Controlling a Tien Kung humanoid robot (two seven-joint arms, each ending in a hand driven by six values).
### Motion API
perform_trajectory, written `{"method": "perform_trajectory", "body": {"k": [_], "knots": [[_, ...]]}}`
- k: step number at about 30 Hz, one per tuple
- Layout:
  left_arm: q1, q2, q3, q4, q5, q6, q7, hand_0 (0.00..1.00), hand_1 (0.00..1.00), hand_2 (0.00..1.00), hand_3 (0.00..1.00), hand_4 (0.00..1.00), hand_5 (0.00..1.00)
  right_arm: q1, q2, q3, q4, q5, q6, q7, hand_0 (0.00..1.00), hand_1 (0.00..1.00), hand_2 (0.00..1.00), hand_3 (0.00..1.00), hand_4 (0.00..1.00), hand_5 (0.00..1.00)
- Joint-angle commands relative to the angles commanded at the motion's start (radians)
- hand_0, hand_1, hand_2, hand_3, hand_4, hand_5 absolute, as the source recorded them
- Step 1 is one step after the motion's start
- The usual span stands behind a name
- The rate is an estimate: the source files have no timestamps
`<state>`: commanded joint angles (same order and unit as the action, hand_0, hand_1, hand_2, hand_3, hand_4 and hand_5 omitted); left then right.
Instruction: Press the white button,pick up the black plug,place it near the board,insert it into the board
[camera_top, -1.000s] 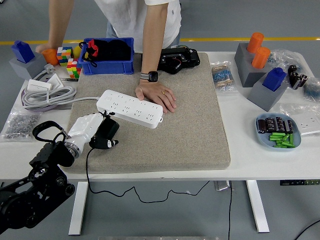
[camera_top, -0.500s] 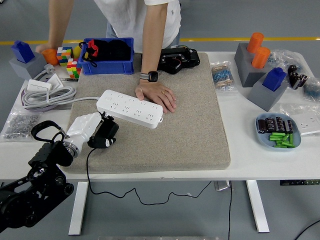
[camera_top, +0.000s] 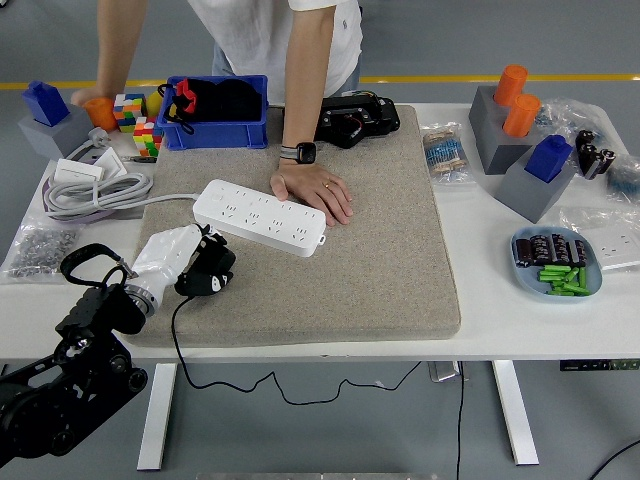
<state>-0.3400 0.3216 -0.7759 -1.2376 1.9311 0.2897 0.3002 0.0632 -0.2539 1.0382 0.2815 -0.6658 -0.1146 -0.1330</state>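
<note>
On the grey mat (camera_top: 380, 250) lies 1 white board (camera_top: 260, 217), steadied at its far edge by 1 person's hand (camera_top: 315, 192). The left hand (camera_top: 185, 258), just in front of the board, is clenched around the 1 black plug (camera_top: 207, 270), lifted. Pickup looks done; placing and insertion remain.

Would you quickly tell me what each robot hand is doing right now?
Left hand: closed on the black plug, just below the white power strip.
Right hand: not in view.
</note>
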Motion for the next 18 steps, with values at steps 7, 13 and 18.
{"method": "perform_trajectory", "body": {"k": [7, 13, 18], "knots": [[0.001, -0.002, -0.002, 0.008, 0.014, 0.012, -0.001, 0.289, 0.313, 0.392, 0.518, 0.542, 0.002, -0.002, 0.002, 0.001, 0.0, 0.003, -0.005, 0.01, 0.707, 0.629, 0.64, 0.62, 0.652, 0.362], [0.0, -0.004, -0.011, -0.002, 0.016, 0.023, -0.013, 0.275, 0.272, 0.354, 0.486, 0.491, 0.002, -0.004, 0.002, 0.0, 0.0, 0.003, -0.008, 0.015, 0.706, 0.628, 0.638, 0.619, 0.652, 0.362], [-0.003, -0.001, -0.028, -0.021, 0.018, 0.022, -0.012, 0.275, 0.272, 0.354, 0.486, 0.491, 0.002, -0.003, 0.003, 0.003, 0.0, 0.004, -0.01, 0.018, 0.706, 0.628, 0.638, 0.619, 0.652, 0.362]]}}
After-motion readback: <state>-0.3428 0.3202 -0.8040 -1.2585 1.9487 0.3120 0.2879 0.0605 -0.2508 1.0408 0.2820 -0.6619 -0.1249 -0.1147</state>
